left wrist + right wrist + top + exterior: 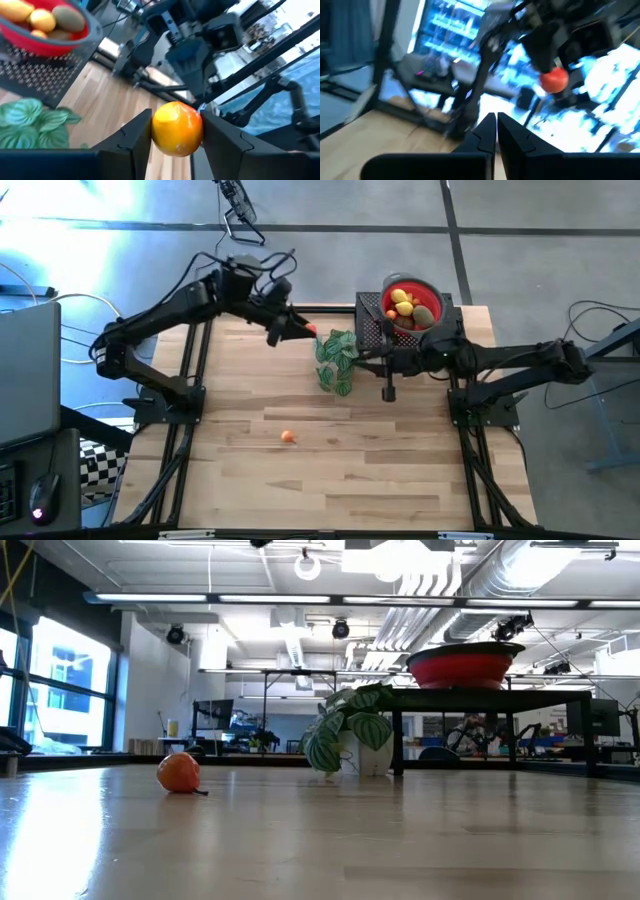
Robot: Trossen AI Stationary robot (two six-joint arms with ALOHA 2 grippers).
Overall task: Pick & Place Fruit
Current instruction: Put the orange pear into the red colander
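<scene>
Left pincer (pixel 176 132) clamping round orange-red toy fruit (pixel 177 128) short of red bowl (pixel 411 303); right pincer (pixel 496 131) closed, empty; risks slipping loose mid-carry.

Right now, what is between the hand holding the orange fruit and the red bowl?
In the high view, the green leafy plant sprig lies between the left hand and the round red bowl.

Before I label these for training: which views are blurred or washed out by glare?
Right wrist view: heavily smeared, blue-white glare behind, though the shut right gripper reads clearly. Left wrist view: orange fruit in the left gripper sharp, background soft. High view: glare at the left edge. Low view: clear, loose fruit crisp.
</scene>
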